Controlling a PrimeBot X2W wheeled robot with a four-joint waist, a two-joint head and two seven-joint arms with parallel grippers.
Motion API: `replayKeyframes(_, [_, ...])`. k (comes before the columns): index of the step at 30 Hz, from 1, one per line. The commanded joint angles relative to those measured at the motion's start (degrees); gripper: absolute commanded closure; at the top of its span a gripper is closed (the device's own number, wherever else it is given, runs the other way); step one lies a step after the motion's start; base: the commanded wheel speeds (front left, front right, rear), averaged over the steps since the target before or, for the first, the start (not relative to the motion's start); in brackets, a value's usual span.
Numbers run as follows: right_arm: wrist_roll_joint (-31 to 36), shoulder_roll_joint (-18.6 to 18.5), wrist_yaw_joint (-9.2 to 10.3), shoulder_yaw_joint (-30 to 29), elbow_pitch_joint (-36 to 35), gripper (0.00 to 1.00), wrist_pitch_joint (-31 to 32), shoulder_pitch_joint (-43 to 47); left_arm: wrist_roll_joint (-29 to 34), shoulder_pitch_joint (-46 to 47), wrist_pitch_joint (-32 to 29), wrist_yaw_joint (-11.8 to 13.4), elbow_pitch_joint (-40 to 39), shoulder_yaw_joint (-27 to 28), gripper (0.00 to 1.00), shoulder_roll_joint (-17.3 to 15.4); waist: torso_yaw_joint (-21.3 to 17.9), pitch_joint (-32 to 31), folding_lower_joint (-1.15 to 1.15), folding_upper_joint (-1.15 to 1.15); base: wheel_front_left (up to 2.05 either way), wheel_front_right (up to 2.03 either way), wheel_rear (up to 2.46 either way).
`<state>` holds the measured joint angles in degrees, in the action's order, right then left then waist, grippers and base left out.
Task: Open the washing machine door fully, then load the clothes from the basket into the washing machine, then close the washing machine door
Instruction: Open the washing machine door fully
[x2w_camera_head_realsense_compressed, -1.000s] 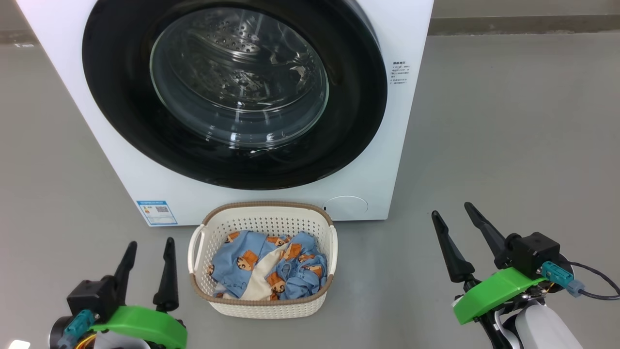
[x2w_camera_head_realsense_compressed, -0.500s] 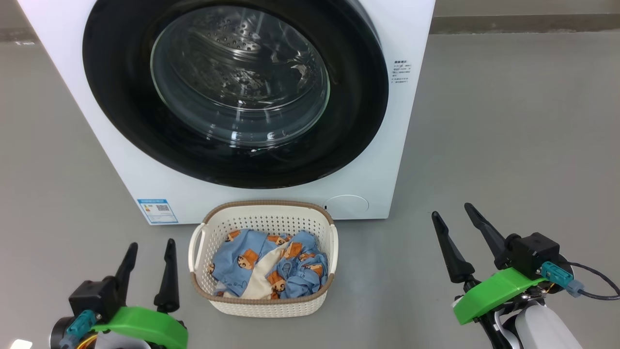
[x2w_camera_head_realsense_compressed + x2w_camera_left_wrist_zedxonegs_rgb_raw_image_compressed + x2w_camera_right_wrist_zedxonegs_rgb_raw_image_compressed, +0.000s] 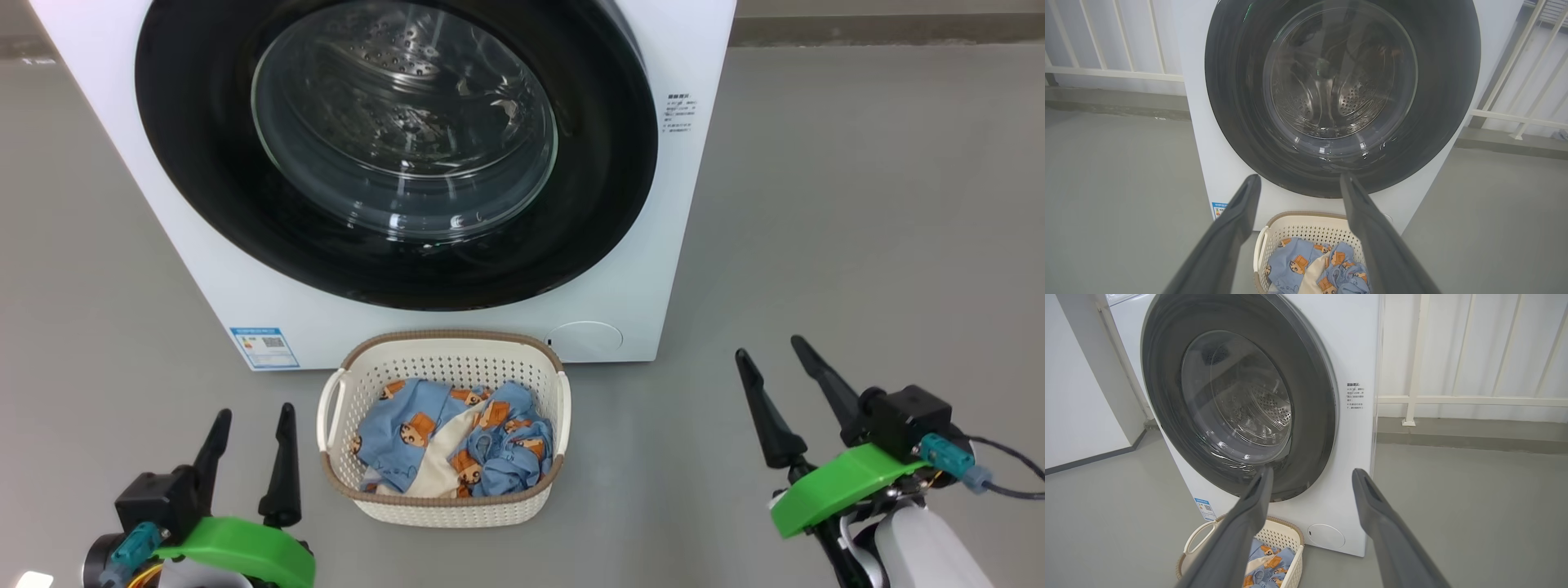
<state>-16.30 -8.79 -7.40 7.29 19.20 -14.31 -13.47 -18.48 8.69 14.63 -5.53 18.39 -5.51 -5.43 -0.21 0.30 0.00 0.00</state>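
Observation:
The white washing machine (image 3: 620,278) stands ahead with its round black-ringed door (image 3: 596,196) resting against the front; the steel drum shows through the glass. On the floor in front of it sits the cream basket (image 3: 445,510) holding the light blue clothes (image 3: 408,433). My left gripper (image 3: 253,412) is open, low and just left of the basket. My right gripper (image 3: 767,347) is open, well to the right of the basket and empty. Both wrist views face the door (image 3: 1437,102) (image 3: 1318,428) past open fingers, with the basket (image 3: 1306,222) (image 3: 1284,535) below.
Grey floor spreads to both sides of the machine. A blue label sticker (image 3: 263,347) is on the machine's lower left front, a round white cap (image 3: 584,339) on its lower right. White railings (image 3: 1453,400) and a low kerb run behind.
The head camera has tilted slightly, so machine and basket sit a little higher in the picture. The right gripper has edged slightly right. Both grippers stay open.

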Motion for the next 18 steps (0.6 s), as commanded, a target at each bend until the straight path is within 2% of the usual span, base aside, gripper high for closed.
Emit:
replayKeyframes(1, [-0.4,-0.5,-0.09,0.9,-1.3,0.0,-0.7,-2.6,-0.4,2.9,0.3,0.3,-1.4,1.6,0.0,-1.4,0.1,0.3,0.0,0.0,0.0,0.0,0.0])
replayKeyframes(18, [-2.8,-3.5,-0.09,-2.3,-1.0,0.0,-0.7,-10.2,-0.5,4.7,0.4,0.5,-3.5,1.4,0.0,-2.2,1.0,5.2,0.0,0.0,0.0,0.0,0.0])
